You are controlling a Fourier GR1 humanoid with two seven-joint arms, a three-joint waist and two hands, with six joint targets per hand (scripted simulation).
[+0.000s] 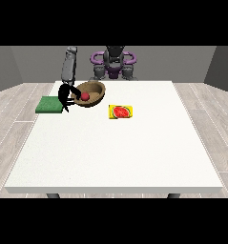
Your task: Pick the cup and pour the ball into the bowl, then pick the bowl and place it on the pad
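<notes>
Nearest the camera, a broad bare stretch of the white desk (115, 157) is seen, with nothing of the task on it. Farther in, a yellow card printed with a watermelon slice (121, 112) lies flat on the desk, well apart from the pad and just beside the bowl on its right; it is taken to have no part in the task. At the desk's far left the green pad (49, 105) is seen, with nothing standing on it yet. Just to its right the brown bowl (91, 94) is tilted, and the red ball (86, 96) is seen inside it, so the pouring step is judged to be done. No cup can be made out anywhere in the view. The black hand at the view's left (66, 95) is set against the bowl's left rim, between the bowl and the pad; a finger appears hooked over the rim, so the bowl is judged to be gripped, though whether it is lifted off the desk cannot be told. The carrying of the bowl onto the pad is what is left. The other hand is not seen.
</notes>
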